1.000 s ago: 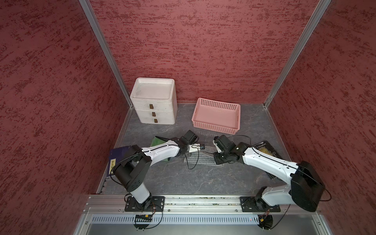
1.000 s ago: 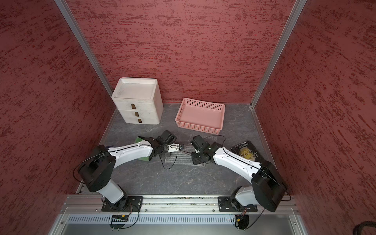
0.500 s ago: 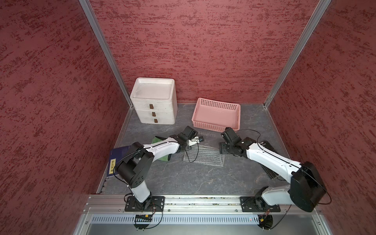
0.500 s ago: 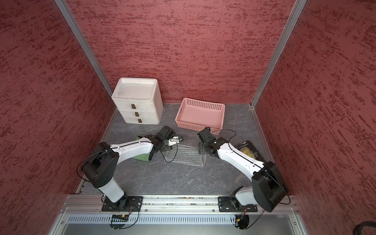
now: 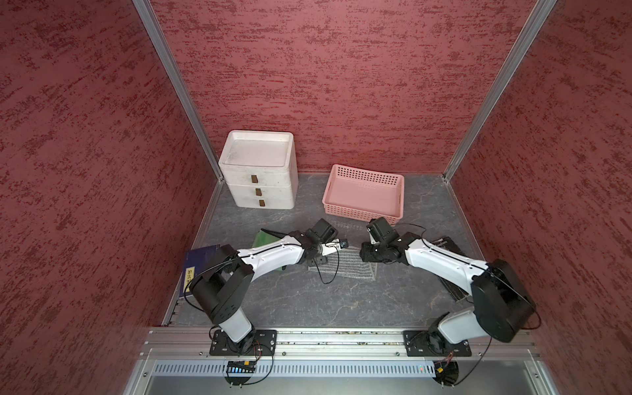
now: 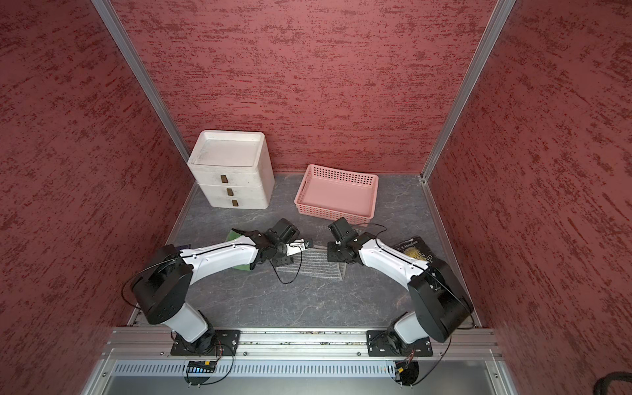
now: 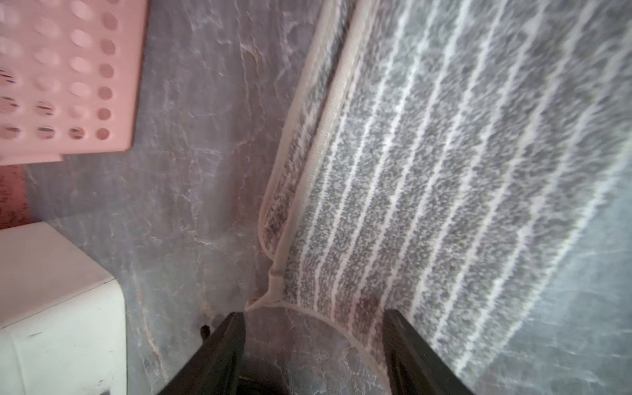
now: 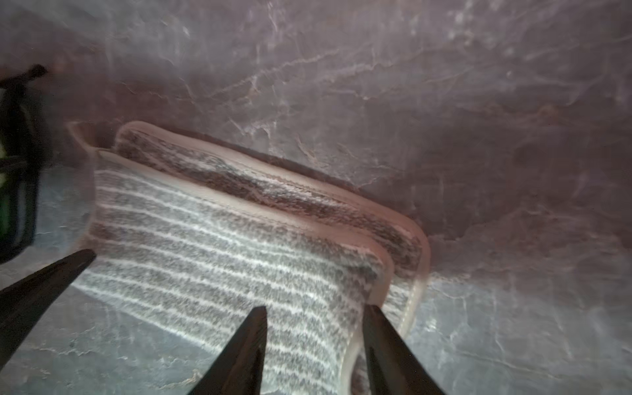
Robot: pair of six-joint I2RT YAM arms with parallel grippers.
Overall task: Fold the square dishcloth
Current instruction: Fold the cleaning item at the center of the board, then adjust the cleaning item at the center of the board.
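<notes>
Dishcloth (image 5: 352,268) lay folded, the left gripper (image 7: 313,314) released at one corner, the right gripper (image 8: 315,307) straddling another, grip unclear.

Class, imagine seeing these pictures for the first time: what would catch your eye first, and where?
The grey striped dishcloth lies folded on the table, the left arm and right arm bent over its ends. Behind stand a pink basket and a white drawer unit.

Grey white-striped dishcloth (image 5: 349,268), pink basket (image 5: 359,214)
</notes>
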